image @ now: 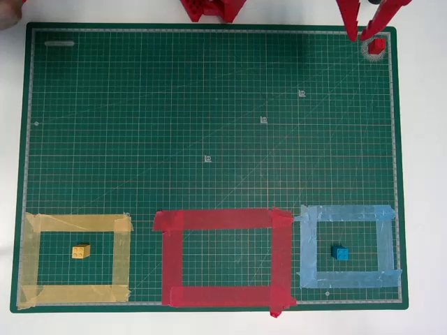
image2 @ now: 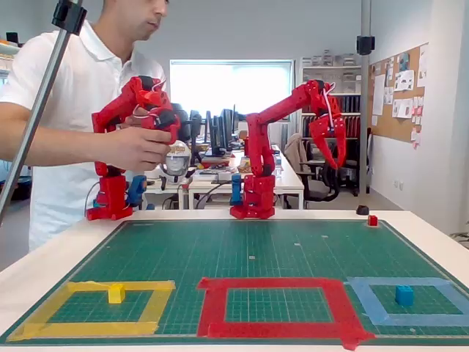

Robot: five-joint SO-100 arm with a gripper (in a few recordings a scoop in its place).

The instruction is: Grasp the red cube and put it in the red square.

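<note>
Red square (image2: 277, 305) sits up front between the yellow and blue outlines, nothing but green mat (image2: 242, 249) inside. Red cube (image2: 372, 220) is way back in the mat's far right corner, and the pincer (image2: 331, 155) hangs above it, fingers closed, holding nothing.

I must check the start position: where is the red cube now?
In the overhead view the red cube sits at the mat's top right corner, just below the tool, far from the red square.

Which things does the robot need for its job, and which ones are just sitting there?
Needed:
red cube
red square
the robot's hand

Just sitting there:
yellow cube
blue cube
yellow tape outline
light blue tape outline
</note>
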